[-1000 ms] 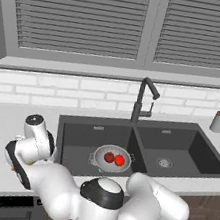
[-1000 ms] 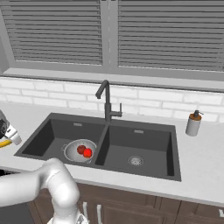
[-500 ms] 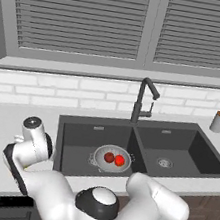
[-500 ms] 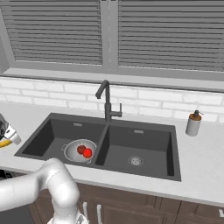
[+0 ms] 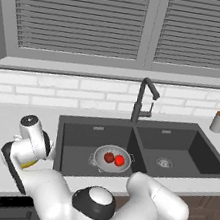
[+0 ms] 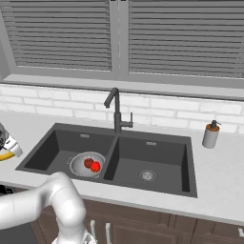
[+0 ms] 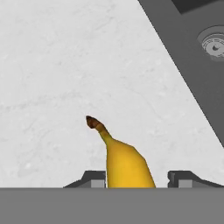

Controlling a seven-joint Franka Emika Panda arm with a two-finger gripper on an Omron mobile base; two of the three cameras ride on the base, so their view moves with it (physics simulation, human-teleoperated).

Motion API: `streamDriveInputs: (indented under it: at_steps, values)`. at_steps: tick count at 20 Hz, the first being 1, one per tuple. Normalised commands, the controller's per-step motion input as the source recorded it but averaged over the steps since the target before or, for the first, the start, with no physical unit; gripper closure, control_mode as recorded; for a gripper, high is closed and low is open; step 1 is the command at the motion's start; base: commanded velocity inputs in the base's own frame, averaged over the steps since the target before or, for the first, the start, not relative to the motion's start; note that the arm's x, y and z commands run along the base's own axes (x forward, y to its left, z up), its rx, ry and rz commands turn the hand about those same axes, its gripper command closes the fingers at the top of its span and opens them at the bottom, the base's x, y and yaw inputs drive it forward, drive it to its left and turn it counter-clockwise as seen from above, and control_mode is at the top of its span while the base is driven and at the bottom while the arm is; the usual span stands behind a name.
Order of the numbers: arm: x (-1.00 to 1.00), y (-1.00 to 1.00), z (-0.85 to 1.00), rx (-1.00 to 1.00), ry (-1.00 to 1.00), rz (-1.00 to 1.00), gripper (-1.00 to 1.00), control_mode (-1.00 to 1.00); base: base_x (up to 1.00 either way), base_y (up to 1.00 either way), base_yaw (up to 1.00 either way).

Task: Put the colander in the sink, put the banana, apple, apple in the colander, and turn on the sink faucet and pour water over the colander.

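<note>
Yellow banana [image 7: 124, 164], curved, its dark tip pointing up the hand view, lies on the pale stone counter [image 7: 65, 65] between the two dark fingertips of the gripper [image 7: 136, 178]. A second ago the jaws stood at their widest; they have since drawn inward, and a gap shows on the right-hand side of the fruit, the left tip sitting just beside it. Whether the pads already bear on the peel cannot be told — the closing appears unfinished. The arm itself has barely shifted over that second; in the left base view the hand sits low over the counter left of the sink [image 5: 197, 147], a sliver of yellow [image 5: 27, 165] showing beneath it.

Elsewhere nothing has altered. The colander [image 5: 112, 159] rests in the left basin, holding both apples side by side — the darker one [image 5: 108, 157] to the left and the bright red one [image 5: 119, 160] to the right in the left base view. The sink faucet [image 6: 116, 112] stands behind the divider between the basins, its spout pointing forward along the divider, and no stream runs from it.

Judged from this layout, the colander and apple steps are complete, and the narrowing jaws mark the start of the banana pickup. Once the grip is firm, a lift and carry to the colander would follow, then the tap.
</note>
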Motion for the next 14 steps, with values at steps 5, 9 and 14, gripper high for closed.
streamDriveInputs:
  at_steps: [5,9,14]
  values:
    - [0.0,0.0,-0.15,0.04,-0.11,0.0,1.0,-1.0,0.0,0.0,0.0]
    - [-0.04,-0.36,0.06,0.14,-0.15,-0.15,1.0,-1.0,0.0,0.0,0.0]
    - [-0.21,-0.95,0.51,0.3,-0.17,-0.22,1.0,-1.0,0.0,0.0,0.0]
